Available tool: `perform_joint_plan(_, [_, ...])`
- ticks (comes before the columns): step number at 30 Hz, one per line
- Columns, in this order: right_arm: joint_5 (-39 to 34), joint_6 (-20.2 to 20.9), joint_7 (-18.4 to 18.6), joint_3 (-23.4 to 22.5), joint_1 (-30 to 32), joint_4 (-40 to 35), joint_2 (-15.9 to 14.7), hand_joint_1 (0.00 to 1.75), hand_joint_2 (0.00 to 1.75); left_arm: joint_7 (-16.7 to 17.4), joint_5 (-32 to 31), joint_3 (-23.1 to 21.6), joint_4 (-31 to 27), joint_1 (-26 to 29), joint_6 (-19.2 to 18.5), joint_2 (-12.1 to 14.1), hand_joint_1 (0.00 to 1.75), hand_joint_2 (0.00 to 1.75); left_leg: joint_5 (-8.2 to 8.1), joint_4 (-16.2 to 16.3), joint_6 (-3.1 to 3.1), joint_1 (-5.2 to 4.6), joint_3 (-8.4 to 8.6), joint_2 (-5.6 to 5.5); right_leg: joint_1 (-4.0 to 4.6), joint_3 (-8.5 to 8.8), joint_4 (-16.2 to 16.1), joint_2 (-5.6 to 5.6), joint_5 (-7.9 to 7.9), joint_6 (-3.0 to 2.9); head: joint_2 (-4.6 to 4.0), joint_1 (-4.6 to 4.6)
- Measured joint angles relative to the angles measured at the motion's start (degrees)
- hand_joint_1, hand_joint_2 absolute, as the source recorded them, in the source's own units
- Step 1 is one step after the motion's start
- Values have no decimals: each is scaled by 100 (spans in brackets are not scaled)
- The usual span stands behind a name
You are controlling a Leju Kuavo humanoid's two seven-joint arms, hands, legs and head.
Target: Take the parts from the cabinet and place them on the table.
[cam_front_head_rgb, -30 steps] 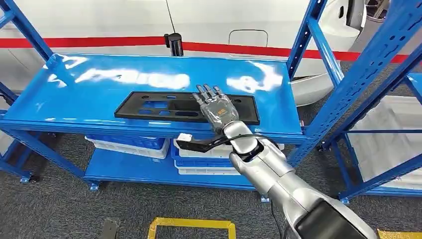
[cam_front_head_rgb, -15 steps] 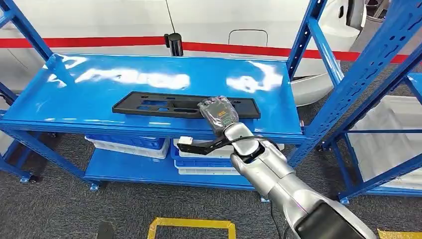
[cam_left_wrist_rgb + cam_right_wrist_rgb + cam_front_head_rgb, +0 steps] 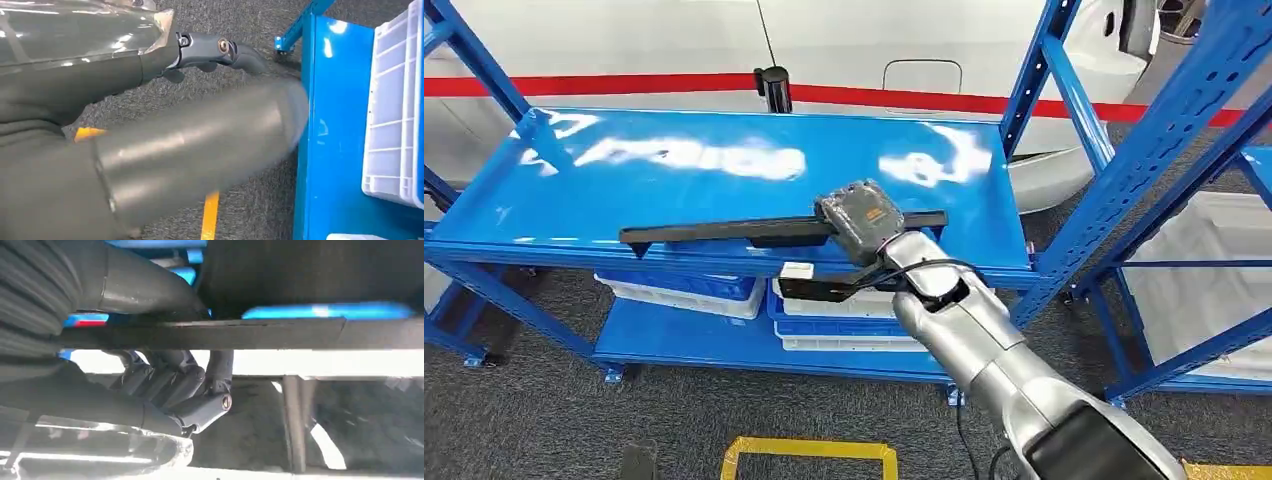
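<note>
Where the glossy blue metal shelf (image 3: pixel 724 150) of the cabinet catches white glare, a long, flat, matte black plastic panel (image 3: pixel 714 232) hangs tilted on edge just above its front lip. The right hand (image 3: pixel 861 215) grips the panel near its right end, its dark fingers (image 3: pixel 170 382) curled under the thin edge and the thick grey thumb (image 3: pixel 140 287) pressed on the other face. Below the shelf sit white slatted crates (image 3: pixel 844 305) on a lower blue board; the left hand (image 3: pixel 220 50) hangs over grey carpet, its fingers' state unclear.
</note>
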Motion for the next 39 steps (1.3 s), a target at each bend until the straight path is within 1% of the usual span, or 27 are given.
perform_joint_plan(1, [-658, 98, -542, -199, 6, -394, -118, 175, 175, 4, 0, 0, 0, 23, 11, -4, 0, 175, 0, 1, 0, 0, -2, -1, 0, -2, 0, 0, 0, 1, 0, -2])
perform_joint_plan(2, [-1086, 151, -832, -402, 22, -978, -306, 175, 175, 2, 0, 9, 2, 37, 26, -4, 0, 175, 0, 2, 0, 0, -8, -6, 0, -5, 0, -2, 0, 1, 0, 0])
perform_joint_plan(4, [-1264, 240, -935, -536, 29, -1399, -464, 173, 175, -50, 0, 35, 2, 69, -90, 11, 0, 175, -1, 2, 1, 0, -8, -6, 0, -5, 0, -3, 0, 1, 0, -2])
perform_joint_plan(8, [-1422, 485, -950, -693, 33, -2112, -802, 175, 175, -162, 0, 83, 2, 147, -243, 68, 0, 175, -2, 2, 2, -1, -9, -4, -1, -6, -1, -3, 0, 1, 0, 0])
perform_joint_plan(10, [-1446, 509, -950, -736, 51, -2368, -948, 175, 175, -166, 0, 96, 2, 166, -249, 87, 0, 175, -2, 2, 2, -2, -10, -3, -2, -6, -2, -2, 0, 1, 0, -2])
perform_joint_plan(13, [-1453, 520, -948, -774, 76, -2590, -1056, 175, 175, -166, -9, 98, 2, 168, -249, 96, 0, 175, -2, 2, 2, -2, -8, -3, -1, -5, -2, -2, 0, 1, 0, -2])
perform_joint_plan(17, [-1453, 522, -942, -795, 103, -2765, -1154, 175, 175, -166, -11, 101, 2, 177, -249, 103, 0, 175, -2, 2, 2, -1, -8, -2, -1, -5, -1, -1, 1, 1, 0, -2])
perform_joint_plan(26, [-1453, 522, -941, -815, 135, -2889, -1244, 175, 175, -166, -17, 105, 2, 178, -247, 109, 0, 175, -2, 2, 2, -1, -8, -2, 0, -6, -1, -1, 1, 1, 0, 0])
perform_joint_plan(29, [-1470, 522, -913, -815, 150, -2935, -1274, 175, 175, -142, -13, 114, 2, 172, -153, 109, 0, 175, -2, 2, 2, -1, -7, -3, -1, -7, -1, -2, 0, 1, 0, -2])
perform_joint_plan(33, [-1558, 518, -872, -824, 248, -3038, -1373, 175, 175, 320, -114, 142, 2, 122, 13, 101, 0, 175, -2, 2, 2, -1, -8, -2, -1, -6, -1, -2, 1, 1, 0, -2])
perform_joint_plan(36, [-1621, 483, -872, -846, 334, -3073, -1423, 175, 175, 585, -223, 144, 2, 88, 188, 92, 0, 175, -2, 3, 2, -2, -7, -2, -2, -5, -2, -2, 1, 2, 0, -2])
perform_joint_plan(37, [-1621, 476, -872, -857, 359, -3073, -1440, 175, 175, 647, -260, 142, 2, 76, 216, 90, 0, 175, -18, 41, 23, -19, -21, -6, -35, 0, -23, -1, 12, 19, 0, 0])
perform_joint_plan(38, [-1621, 463, -872, -876, 375, -3073, -1453, 175, 175, 723, -293, 142, 2, 68, 225, 87, 0, 175, -26, 52, 53, -20, -30, -9, -37, -3, -16, -2, 15, 29, 0, -7])
perform_joint_plan(39, [-1621, 457, -872, -885, 392, -3073, -1462, 175, 175, 791, -304, 140, 2, 60, 212, 87, 0, 175, -31, 55, 65, -21, -32, -9, -37, -3, -16, -2, 15, 30, 0, -7])
